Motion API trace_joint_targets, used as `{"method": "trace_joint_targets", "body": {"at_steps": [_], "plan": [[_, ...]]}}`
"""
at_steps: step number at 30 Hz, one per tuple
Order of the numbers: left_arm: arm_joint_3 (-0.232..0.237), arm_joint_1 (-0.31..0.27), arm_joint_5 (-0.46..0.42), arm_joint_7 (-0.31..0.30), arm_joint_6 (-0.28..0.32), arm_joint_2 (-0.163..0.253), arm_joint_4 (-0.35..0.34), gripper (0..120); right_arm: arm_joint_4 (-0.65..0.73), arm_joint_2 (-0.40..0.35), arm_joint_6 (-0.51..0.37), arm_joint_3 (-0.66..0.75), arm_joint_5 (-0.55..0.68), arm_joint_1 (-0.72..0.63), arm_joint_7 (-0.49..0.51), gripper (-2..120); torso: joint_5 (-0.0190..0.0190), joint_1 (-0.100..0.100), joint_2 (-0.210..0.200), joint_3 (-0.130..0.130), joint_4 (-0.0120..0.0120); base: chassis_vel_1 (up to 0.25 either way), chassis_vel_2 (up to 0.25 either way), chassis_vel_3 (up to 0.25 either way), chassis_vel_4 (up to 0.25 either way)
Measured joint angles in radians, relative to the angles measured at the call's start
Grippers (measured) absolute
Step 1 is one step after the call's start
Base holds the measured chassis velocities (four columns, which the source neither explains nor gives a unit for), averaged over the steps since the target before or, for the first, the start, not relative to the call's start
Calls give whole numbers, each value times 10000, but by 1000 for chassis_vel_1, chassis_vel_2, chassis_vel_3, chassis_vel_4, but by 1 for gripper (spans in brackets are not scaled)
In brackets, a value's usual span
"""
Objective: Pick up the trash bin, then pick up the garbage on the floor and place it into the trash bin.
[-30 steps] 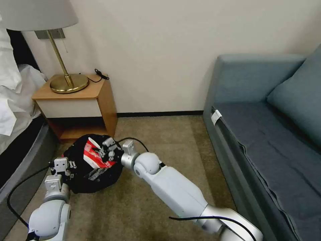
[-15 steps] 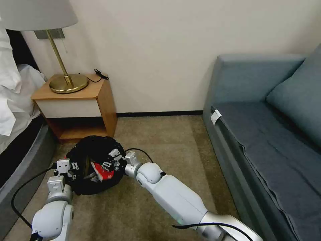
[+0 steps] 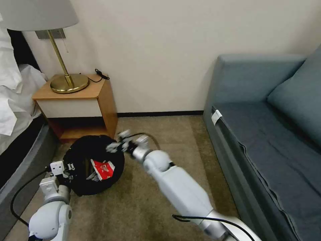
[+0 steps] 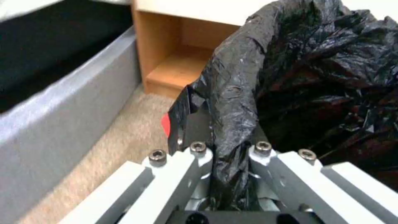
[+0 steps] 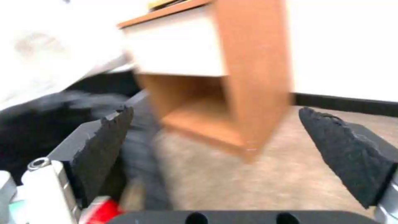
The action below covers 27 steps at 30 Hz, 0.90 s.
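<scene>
— Dropped now: the red-white carton scrap [image 3: 103,168] lies inside the trash bin [image 3: 78,187], and the right gripper [image 3: 117,144] has lifted above the rim, jaws wide, empty.

— Left gripper [image 4: 227,149]?

— Clamped on the black bag's edge (carton print unreadable).

1. Left arm low at the left, its left gripper [image 4: 230,155] pinched tight on a fold of the black bag.
2. Right arm stretched forward, wrist raised.
3. Right gripper [image 5: 215,149] empty, its pads [image 5: 105,149] spread wide apart.
</scene>
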Motion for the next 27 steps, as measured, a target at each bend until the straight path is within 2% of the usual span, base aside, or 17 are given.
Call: {"method": "trace_joint_targets", "body": {"at_steps": [1,2,4,6,9,10,11,14,17,20,21,27], "plan": [[-64,-12,-377,-204,12,-57,-2,4,-63,-4,62,374,-41,-117,-29,100,0,0,0,0,-2,0,0,0,0],[-64,-12,-377,-204,12,-57,-2,4,-63,-4,62,374,-41,-117,-29,100,0,0,0,0,-2,0,0,0,0],[-226,-12,-1387,-598,7,-167,72,4,-206,-215,228,1250,-83,-521,-185,100,2,0,0,0,5,0,0,0,0],[-265,-10,-1611,-671,-16,-191,145,4,-231,-300,285,1517,-88,-668,-219,100,0,0,0,0,5,0,0,0,0],[-479,-57,-2507,-806,-295,-254,504,4,-146,-476,422,2543,-46,-1382,-363,100,1,0,0,1,0,0,0,0,0],[-559,-130,-3041,-930,-497,-294,759,4,47,-481,455,2873,38,-1706,-400,100,0,0,0,0,2,0,0,0,0],[-559,-130,-3041,-930,-497,-294,759,4,47,-481,455,2873,38,-1706,-400,100,0,0,0,0,2,0,0,0,0],[-580,-231,-3852,-1499,-766,-356,1221,4,412,-487,464,3101,75,-2214,-452,100,-1,0,0,0,2,0,0,0,0],[-574,-255,-4055,-1830,-802,-380,1462,4,733,-505,474,3127,47,-2503,-509,100,-1,0,0,0,3,0,0,0,0],[-549,-288,-4185,-2040,-810,-368,1696,14,1135,-508,474,3051,6,-2775,-542,100,1,0,0,0,3,0,0,0,0],[-549,-288,-4185,-2040,-810,-368,1696,14,1135,-508,474,3051,6,-2775,-542,100,1,0,0,0,3,0,0,0,0],[-536,-301,-4117,-2076,-779,-300,1779,39,1342,-490,472,2912,-177,-2982,-592,100,-2,-1,0,-1,3,0,0,0,0]]}}
